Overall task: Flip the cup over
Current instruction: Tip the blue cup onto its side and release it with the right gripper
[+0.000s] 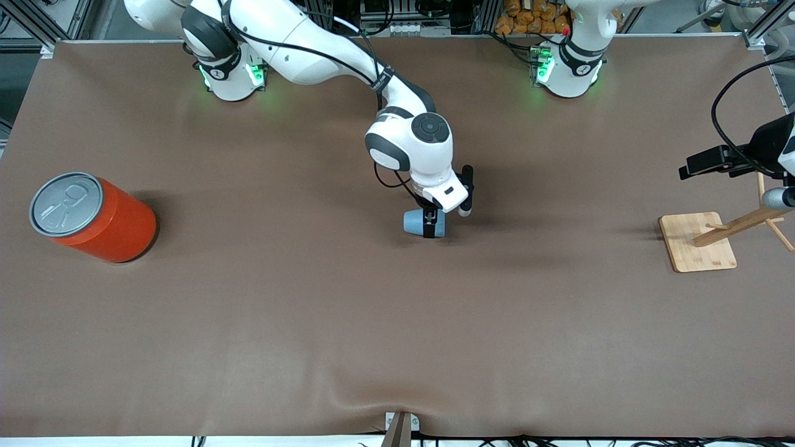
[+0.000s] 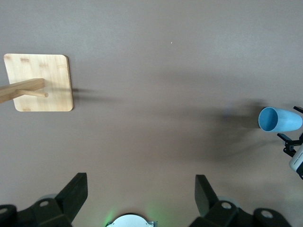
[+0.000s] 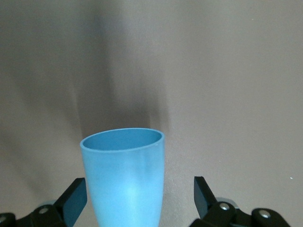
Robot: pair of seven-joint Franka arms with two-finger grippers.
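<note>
Orange can (image 1: 93,216) stands well clear toward the right arm's end. Right pincer (image 1: 428,225) straddles the cup (image 1: 424,223), which lies on its side mid-surface (image 1: 310,310); fingers wide, not clamped. Left pincer (image 2: 141,195) waits wide above the wooden stand (image 1: 699,242).

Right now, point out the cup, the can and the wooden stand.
cup (image 3: 125,182): right wrist view, on its side wall below the rim.
can (image 1: 115,226): front view, on its orange side.
wooden stand (image 2: 45,97): left wrist view, on its flat base.
</note>
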